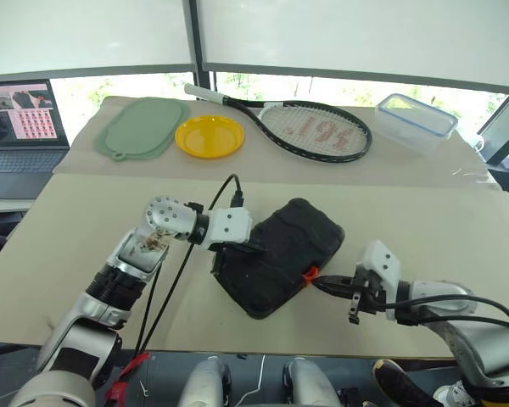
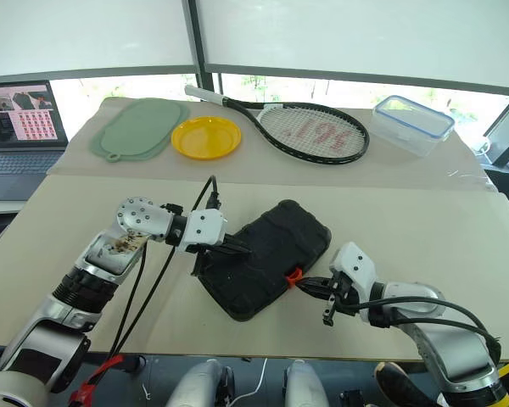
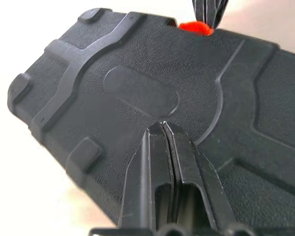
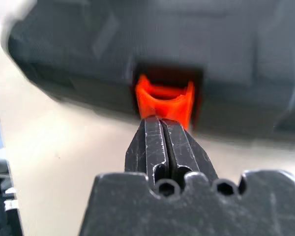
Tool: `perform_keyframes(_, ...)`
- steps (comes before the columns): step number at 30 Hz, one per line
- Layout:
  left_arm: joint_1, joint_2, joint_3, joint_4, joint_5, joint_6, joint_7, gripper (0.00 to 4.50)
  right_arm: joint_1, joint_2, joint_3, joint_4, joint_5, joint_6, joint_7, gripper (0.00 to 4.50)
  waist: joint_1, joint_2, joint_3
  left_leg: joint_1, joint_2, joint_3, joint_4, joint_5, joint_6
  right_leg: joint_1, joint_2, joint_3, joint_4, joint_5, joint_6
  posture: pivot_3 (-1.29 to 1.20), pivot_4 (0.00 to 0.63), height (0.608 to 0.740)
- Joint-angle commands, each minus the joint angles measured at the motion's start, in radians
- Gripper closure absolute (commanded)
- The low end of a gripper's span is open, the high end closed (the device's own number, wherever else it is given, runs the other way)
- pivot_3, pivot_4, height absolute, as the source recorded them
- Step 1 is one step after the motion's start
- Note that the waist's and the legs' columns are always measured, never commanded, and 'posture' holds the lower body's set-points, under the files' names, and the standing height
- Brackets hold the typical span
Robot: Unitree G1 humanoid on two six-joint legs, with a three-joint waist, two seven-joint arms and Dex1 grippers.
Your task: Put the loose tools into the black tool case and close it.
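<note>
The black tool case (image 1: 276, 256) lies shut on the near half of the table (image 1: 458, 229), lid down, its orange latch (image 1: 309, 274) on the edge facing the right arm. No loose tools lie around the case, so I judge them packed and only the latch left.

The left gripper (image 1: 256, 247) rests on the case lid, fingers pressed together, holding nothing. The right gripper (image 1: 320, 283) sits just beside the latch, fingers also together, its tips at the orange tab.

Risks, as I judge them:
- The latch still looks flipped out from the case edge. A push by closed fingertips could slip off the small tab and leave it unfastened.
- A sideways push from the right could slide the case toward the left arm if the left gripper's press on the lid is too light.
- Pressing the lid off centre could tilt the case and lift the latch edge.

View comparison: the head cameras place the case against the racket (image 1: 310, 127), yellow plate (image 1: 209, 136) and clear box (image 1: 416, 121), all well beyond the case. The right wrist camera alone gives the latch head-on (image 4: 165, 101), set in its recess with the fingertips at it. The left wrist camera gives the lid's moulded ribs and the fingertip contact (image 3: 163, 129), with the latch at the lid's opposite edge.
</note>
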Motion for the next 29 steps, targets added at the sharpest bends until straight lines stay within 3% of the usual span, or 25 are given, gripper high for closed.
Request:
perform_keyframes(1, 0.038, 0.006, -0.056, 0.028, 0.053, 0.019, -0.009, 4.41, -0.032, -0.004, -0.012, -0.014, 0.01, -0.027, 0.011, 4.5, -0.003, 0.0, 0.0, 0.0, 0.0, 0.0, 0.0, 0.0, 0.0, 0.0, 0.0, 0.0, 0.0, 0.0, 0.0, 0.0, 0.15, 0.738)
perform_keyframes(8, 0.051, 0.039, 0.006, 0.017, 0.004, 0.092, -0.003, 4.41, -0.018, -0.068, -0.084, -0.012, 0.046, -0.003, 0.078, 4.5, -0.003, 0.0, 0.0, 0.0, 0.0, 0.0, 0.0, 0.0, 0.0, 0.0, 0.0, 0.0, 0.0, 0.0, 0.0, 0.0, 0.15, 0.738)
perform_keyframes(11, 0.085, 0.108, 0.112, -0.038, -0.106, 0.23, -0.027, 3.74, -0.019, -0.153, -0.191, 0.01, 0.125, 0.018, 0.176, 3.74, -0.01, 0.0, 0.0, 0.0, 0.0, 0.0, -0.001, 0.0, 0.0, -0.001, 0.0, 0.0, 0.0, 0.0, 0.001, 0.0, 0.15, 0.738)
perform_keyframes(15, 0.18, 0.292, 0.334, -0.136, -0.317, 0.457, -0.093, 2.47, -0.041, -0.29, -0.334, 0.091, 0.235, 0.04, 0.353, 2.44, -0.023, 0.001, 0.002, 0.0, 0.002, 0.001, -0.004, 0.0, 0.0, -0.004, 0.0, 0.0, 0.001, 0.0, 0.001, 0.0, 0.15, 0.738)
perform_keyframes(18, 0.266, 0.436, 0.514, -0.209, -0.469, 0.644, -0.122, 1.33, -0.061, -0.377, -0.394, 0.193, 0.281, 0.05, 0.477, 1.42, -0.017, -0.002, 0.006, -0.001, 0.002, 0.001, -0.007, 0.0, 0.0, -0.007, 0.0, 0.0, 0.002, -0.001, -0.001, 0.0, 0.15, 0.738)
perform_keyframes(21, 0.387, 0.526, 0.675, -0.246, -0.531, 0.715, -0.122, 0.25, -0.087, -0.432, -0.4, 0.295, 0.271, 0.012, 0.575, 0.41, -0.008, -0.003, 0.007, -0.006, 0.002, 0.001, -0.008, 0.001, -0.002, -0.013, -0.001, -0.001, 0.002, -0.001, 0.0, 0.0, 0.15, 0.738)
perform_keyframes(24, 0.502, 0.553, 0.79, -0.286, -0.548, 0.729, -0.11, 0.12, -0.117, -0.458, -0.38, 0.36, 0.261, -0.012, 0.638, 0.37, 0.0, -0.002, 0.008, -0.007, 0.0, 0.002, -0.009, 0.0, -0.003, -0.013, -0.004, -0.001, 0.001, -0.002, 0.001, 0.0, 0.15, 0.738)
perform_keyframes(29, 0.63, 0.527, 0.867, -0.378, -0.568, 0.733, -0.062, 0.12, -0.177, -0.437, -0.337, 0.405, 0.265, -0.01, 0.651, 0.37, 0.007, -0.001, 0.008, -0.009, -0.001, 0.003, -0.009, 0.0, -0.003, -0.015, -0.005, -0.001, 0.001, -0.002, 0.001, 0.0, 0.15, 0.738)
